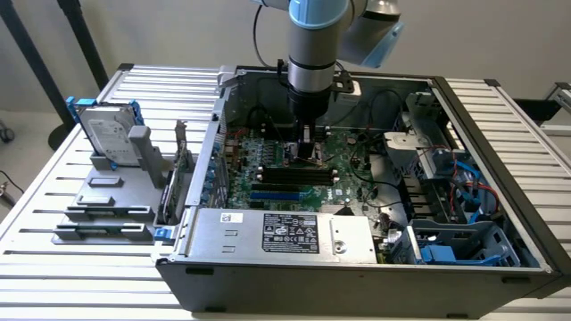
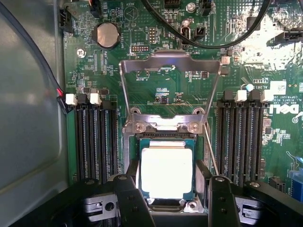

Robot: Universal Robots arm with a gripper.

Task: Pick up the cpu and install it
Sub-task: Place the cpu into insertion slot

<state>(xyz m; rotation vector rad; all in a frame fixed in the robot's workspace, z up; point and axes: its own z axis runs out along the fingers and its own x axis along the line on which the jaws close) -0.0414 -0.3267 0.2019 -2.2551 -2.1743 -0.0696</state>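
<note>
The two black fingers point(image 2: 132, 182) of the gripper point(image 2: 168, 176) hug the cpu point(image 2: 166, 171) from both sides. They press on its two edges, so the jaws are closed on the cpu and hold it. The cpu is flat and square, with a shiny silver top and a thin green rim. It sits low over the square socket point(image 2: 163, 204), right between the jaws.

Just past the cpu, the socket's metal lid point(image 2: 170, 66) stands flipped open. A thin metal lever point(image 2: 211, 151) leans beside the socket. Long black memory slots point(image 2: 92, 142) run on both sides of the socket. All of this sits on the green board point(image 2: 156, 92). A round silver battery point(image 2: 107, 35) is farther off on the board, and black cables point(image 2: 189, 41) curve over it.

In the exterior view, the gripper point(image 1: 309, 152) is down inside the open computer case point(image 1: 357, 284), near the middle of the board. The arm point(image 1: 312, 53) comes straight down from above. A big silver power box point(image 1: 285, 234) with a label lies at the near side of the case. Outside the case, on the exterior view's left, a hard drive point(image 1: 107, 134) in a blue bracket stands up on a grey stand point(image 1: 103, 200). The case and the stand both rest on a white table point(image 1: 36, 267) made of slats.
</note>
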